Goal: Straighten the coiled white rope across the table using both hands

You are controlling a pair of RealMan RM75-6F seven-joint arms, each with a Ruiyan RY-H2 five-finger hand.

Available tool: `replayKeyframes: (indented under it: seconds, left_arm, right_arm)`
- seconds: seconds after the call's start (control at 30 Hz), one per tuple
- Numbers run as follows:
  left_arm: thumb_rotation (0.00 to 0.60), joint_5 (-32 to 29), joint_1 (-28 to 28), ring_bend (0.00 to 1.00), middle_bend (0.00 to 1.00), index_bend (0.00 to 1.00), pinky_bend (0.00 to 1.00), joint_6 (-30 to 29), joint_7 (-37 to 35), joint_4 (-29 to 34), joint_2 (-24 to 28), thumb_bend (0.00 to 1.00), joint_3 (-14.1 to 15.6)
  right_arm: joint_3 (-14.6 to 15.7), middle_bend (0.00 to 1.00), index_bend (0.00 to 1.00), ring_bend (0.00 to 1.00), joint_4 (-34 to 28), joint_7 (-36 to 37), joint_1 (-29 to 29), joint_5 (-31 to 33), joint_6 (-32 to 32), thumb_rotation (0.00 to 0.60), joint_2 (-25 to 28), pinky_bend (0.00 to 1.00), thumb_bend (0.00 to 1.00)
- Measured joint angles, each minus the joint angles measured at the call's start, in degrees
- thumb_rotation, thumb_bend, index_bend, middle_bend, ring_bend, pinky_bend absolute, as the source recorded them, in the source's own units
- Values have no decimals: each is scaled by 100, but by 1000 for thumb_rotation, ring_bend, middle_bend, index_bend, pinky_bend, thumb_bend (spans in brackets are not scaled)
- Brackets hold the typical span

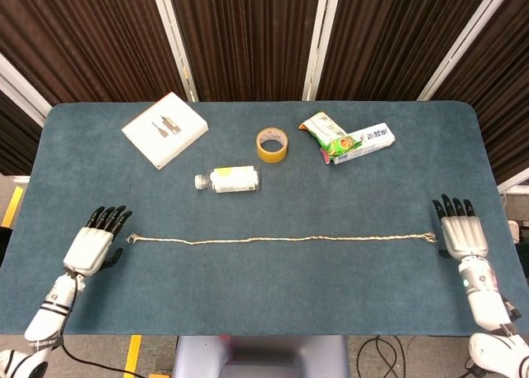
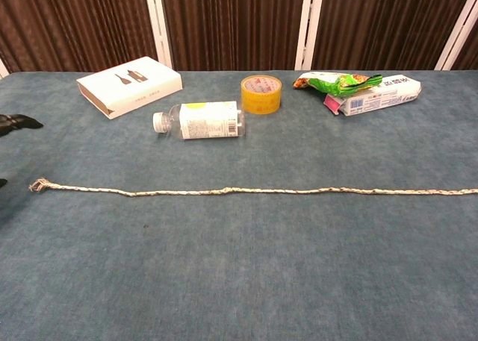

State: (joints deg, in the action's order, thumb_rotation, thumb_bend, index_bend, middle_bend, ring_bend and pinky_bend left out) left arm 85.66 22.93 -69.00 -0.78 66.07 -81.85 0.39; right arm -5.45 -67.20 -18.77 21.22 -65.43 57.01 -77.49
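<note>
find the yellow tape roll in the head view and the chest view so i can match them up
Head view: the yellow tape roll lies upper centre, beyond the white rope.
Chest view: the tape roll lies upper centre, at the far side.
Shared landmark: the plastic bottle lying on its side, just left of and nearer than the roll.

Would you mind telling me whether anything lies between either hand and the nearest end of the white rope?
Nothing visible does. The left hand sits just beyond the white rope's left end and the right hand just beyond its right end, with only bare table in each gap. The bottle lies farther back.
</note>
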Motion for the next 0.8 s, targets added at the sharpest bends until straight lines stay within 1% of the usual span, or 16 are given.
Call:
replayKeyframes:
  seconds: [0.07,0.17,0.23,0.3,0.33,0.4,0.47,0.53,0.63,0.8]
  left_arm:
    - [600,98,-171,0,0,0,47,-407,-62,341,231,417,29]
    - [600,338,-494,0,0,0,47,-1176,-62,946,597,415,125]
    - [600,569,-767,0,0,0,46,-1740,-28,1351,835,416,226]
    - [600,764,-1032,0,0,0,45,-2171,22,1641,1004,417,317]
    - [600,888,-1210,0,0,0,44,-2402,59,1781,1092,417,373]
    - [600,1038,-1423,0,0,0,40,-2620,84,1871,1156,415,428]
    - [600,1041,-1513,0,0,0,33,-2672,78,1836,1154,414,429]
    - [600,875,-1524,0,0,0,31,-2588,118,1745,1145,414,380]
    - [600,670,-1536,0,0,0,30,-2463,84,1663,1146,415,274]
    - [600,629,-1545,0,0,0,30,-2356,6,1602,1158,417,196]
  right_arm:
    - [52,0,0,0,-277,131,-164,-268,453,600,121,0,213]
    - [183,0,0,0,-739,393,-511,-869,1511,600,334,0,213]
    - [305,0,0,0,-1011,590,-800,-1357,2339,600,472,0,212]
    - [460,0,0,0,-1234,781,-1123,-1892,3114,600,597,0,213]
    - [538,0,0,0,-1316,849,-1259,-2131,3391,600,650,0,213]
    - [721,0,0,0,-1473,1002,-1543,-2646,3841,600,764,0,213]
    - [869,0,0,0,-1584,1148,-1764,-2961,4038,600,861,0,213]
    - [954,0,0,0,-1655,1279,-1891,-3093,4092,600,954,0,213]
    - [951,0,0,0,-1668,1332,-1890,-3068,3988,600,985,0,213]
    - [899,0,0,0,-1672,1326,-1878,-3032,3832,600,998,0,212]
